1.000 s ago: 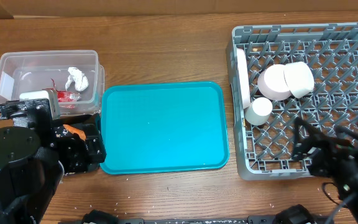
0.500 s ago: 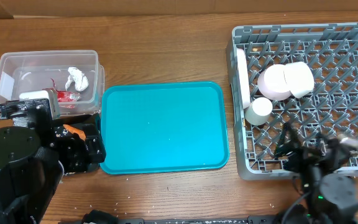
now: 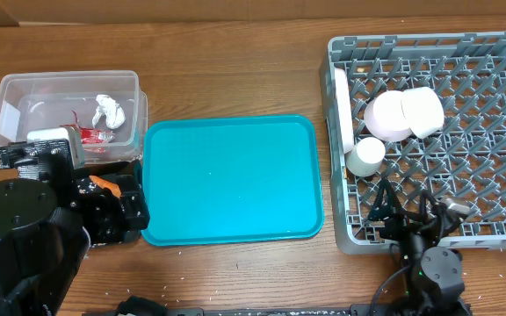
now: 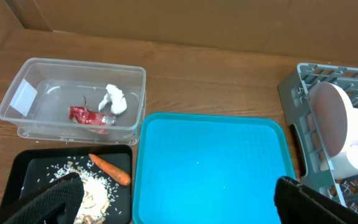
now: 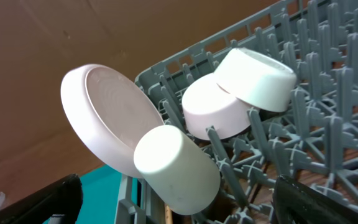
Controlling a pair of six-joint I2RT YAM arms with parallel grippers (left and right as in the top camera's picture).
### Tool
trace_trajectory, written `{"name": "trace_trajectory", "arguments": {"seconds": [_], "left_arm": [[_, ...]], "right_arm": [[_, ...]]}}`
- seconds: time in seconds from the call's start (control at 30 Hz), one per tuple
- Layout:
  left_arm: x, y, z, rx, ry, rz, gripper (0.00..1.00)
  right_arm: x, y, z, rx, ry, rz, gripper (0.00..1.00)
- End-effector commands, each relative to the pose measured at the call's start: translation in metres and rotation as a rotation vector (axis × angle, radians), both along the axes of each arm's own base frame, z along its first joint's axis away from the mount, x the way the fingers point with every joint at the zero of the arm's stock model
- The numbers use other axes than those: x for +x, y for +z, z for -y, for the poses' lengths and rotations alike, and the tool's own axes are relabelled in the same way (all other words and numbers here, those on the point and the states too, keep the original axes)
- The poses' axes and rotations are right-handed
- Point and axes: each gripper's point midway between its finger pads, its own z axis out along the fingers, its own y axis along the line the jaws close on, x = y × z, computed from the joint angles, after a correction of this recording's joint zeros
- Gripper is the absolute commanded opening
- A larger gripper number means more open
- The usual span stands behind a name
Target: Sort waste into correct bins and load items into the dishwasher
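One camera looks straight down from above on my whole desk (image 3: pixel 235 79). My left wrist camera sits farther back, facing forward and down across the teal tray (image 4: pixel 213 165) to the dish rack (image 4: pixel 297 106). My right wrist camera sits low and close at that rack, sharing the plate (image 5: pixel 107 106) and cup (image 5: pixel 176 168) with both.

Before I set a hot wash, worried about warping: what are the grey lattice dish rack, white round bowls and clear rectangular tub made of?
Grey lattice dish rack: likely moulded plastic, matte, with uniform pegs. White round bowls: smooth, low sheen, thick-walled; ceramic or melamine, unclear which. Clear rectangular tub: thin glossy plastic, see-through walls.
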Motion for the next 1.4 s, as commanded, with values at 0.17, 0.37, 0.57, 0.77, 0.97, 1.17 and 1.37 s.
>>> {"name": "trace_trajectory", "arguments": {"seconds": [0.17,0.37,0.57,0.77,0.97,1.17,1.37], "left_arm": [[0.001,0.002,-0.004,0.02,0.01,0.009,1.0],[0.001,0.002,-0.004,0.02,0.01,0.009,1.0],[0.001,0.002,-0.004,0.02,0.01,0.01,1.0],[0.001,0.002,-0.004,0.02,0.01,0.009,1.0],[0.001,0.002,-0.004,0.02,0.01,0.009,1.0],[-0.001,0.001,-0.004,0.022,0.01,0.005,1.0],[-0.003,0.01,-0.016,0.055,0.045,0.066,1.0]], "right_arm": [[0.004,-0.002,-0.002,0.009,0.005,0.031,1.0],[0.004,-0.002,-0.002,0.008,0.005,0.03,1.0],[0.004,-0.002,-0.002,0.008,0.005,0.03,1.0],[0.004,-0.002,-0.002,0.008,0.005,0.03,1.0],[0.004,-0.002,-0.002,0.008,0.005,0.03,1.0],[0.004,-0.002,-0.002,0.008,0.005,0.03,1.0],[0.004,-0.002,-0.002,0.009,0.005,0.03,1.0]]}}
